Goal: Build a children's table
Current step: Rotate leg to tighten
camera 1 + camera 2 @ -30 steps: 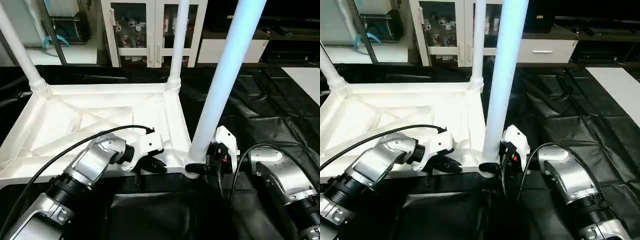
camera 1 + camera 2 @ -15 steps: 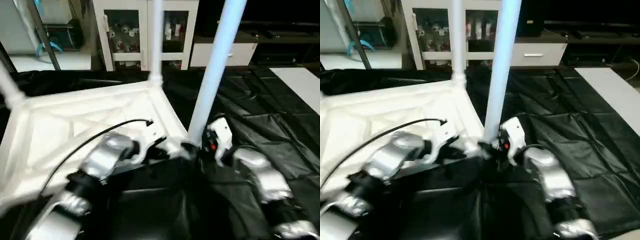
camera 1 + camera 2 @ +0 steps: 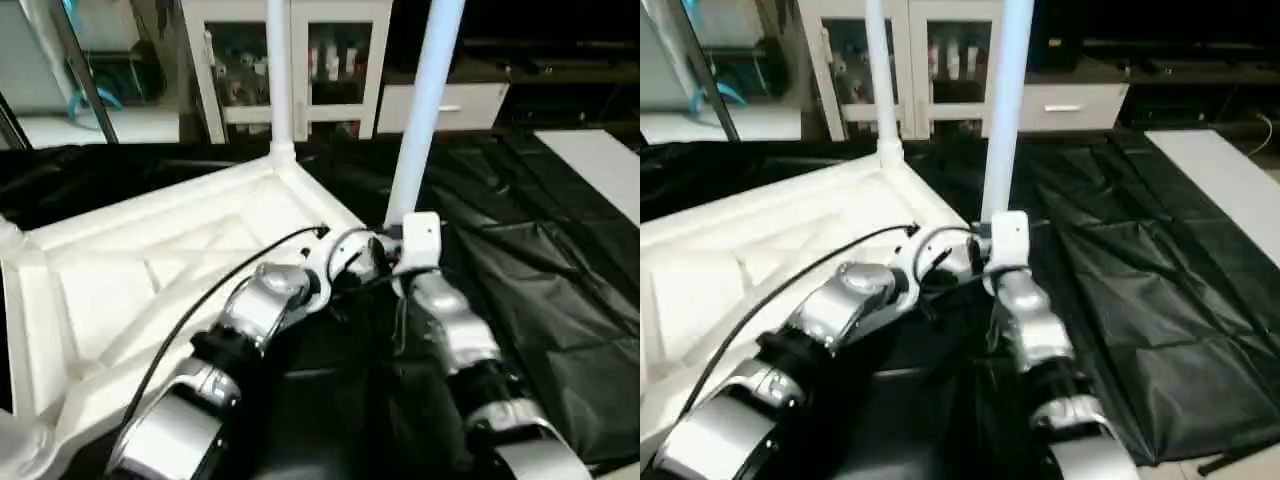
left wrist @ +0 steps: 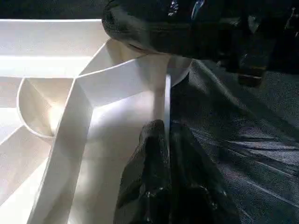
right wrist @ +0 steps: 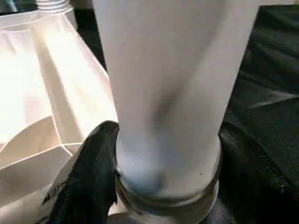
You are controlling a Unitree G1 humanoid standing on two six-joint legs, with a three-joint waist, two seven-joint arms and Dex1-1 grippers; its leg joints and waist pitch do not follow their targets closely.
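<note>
Table top: one white plastic table top [image 3: 150,260] lies upside down on the black sheet [image 3: 540,270], its ribbed underside facing up.
Legs, counted: three white legs can be seen standing up from corners of the top; any further one cannot be made out.
Near leg: the near leg [image 3: 425,95] rises from the corner closest to the two end effectors, its base sitting in a round corner socket [image 5: 168,196].
Far leg: a second leg [image 3: 280,70] stands at the far corner, with a threaded collar at its foot.
Left-edge leg: just the base of a third leg [image 3: 8,235] is in sight at the left edge of the left eye view.
Left end effector: the left end effector [image 4: 163,140] has its two black fingers together, pinching the thin edge wall of the table top just beside the near leg's corner.
Right end effector: the right end effector [image 5: 163,177] has its fingers [image 5: 88,177] set wide apart on either side of the near leg's base, clasping it just above the socket.
Arms: two silver forearms reach in from below and meet at that corner, the left one trailing a black cable [image 3: 210,290].
Containers: a white cabinet [image 3: 300,60] with glass doors stands behind the sheet; small things sit on its shelves, too blurred to name.
Other: a white board [image 3: 600,160] lies at the right edge of the sheet.
</note>
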